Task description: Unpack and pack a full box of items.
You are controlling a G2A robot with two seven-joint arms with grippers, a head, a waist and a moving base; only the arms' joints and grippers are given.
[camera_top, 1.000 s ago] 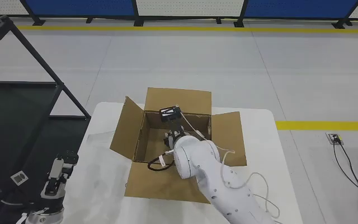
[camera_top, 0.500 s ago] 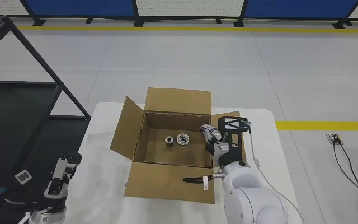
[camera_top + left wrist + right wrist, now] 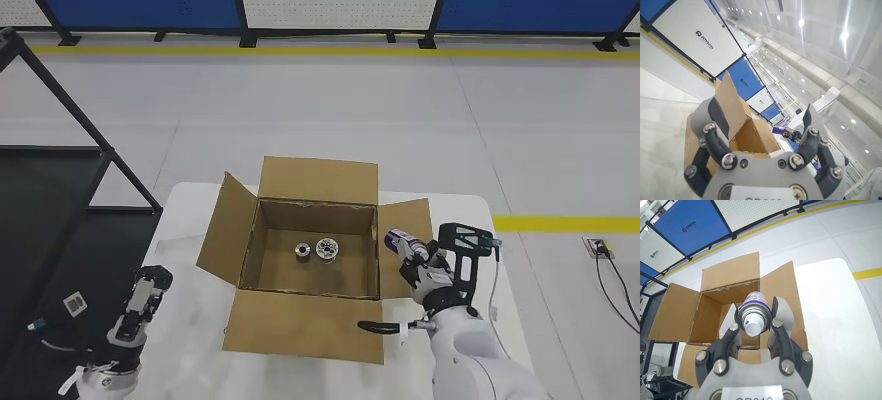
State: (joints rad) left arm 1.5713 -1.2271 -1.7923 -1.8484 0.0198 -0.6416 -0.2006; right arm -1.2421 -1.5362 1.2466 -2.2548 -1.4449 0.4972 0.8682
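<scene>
nearest to the robot, the left hand (image 3: 762, 109) is at the near left part of the white desk (image 3: 465, 215), its two fingers wide apart with nothing between them, and it points up and toward the back, over the brown cardboard box (image 3: 320, 178). on the other side, the right hand (image 3: 756, 305) is closed around a silver metal spray can with a purple and white label and a white cap (image 3: 755, 311). the fingers press the can's body from both sides. this can is held in the air above the right flap of the box, just beside the right wall and not inside. the box stands in the middle of the desk with all four flaps folded out. on its bottom, near the far wall, lie two small round grey metal pieces (image 3: 299, 251) (image 3: 326, 247), close beside each other. behind the desk is a grey floor with a yellow line (image 3: 565, 224).
</scene>
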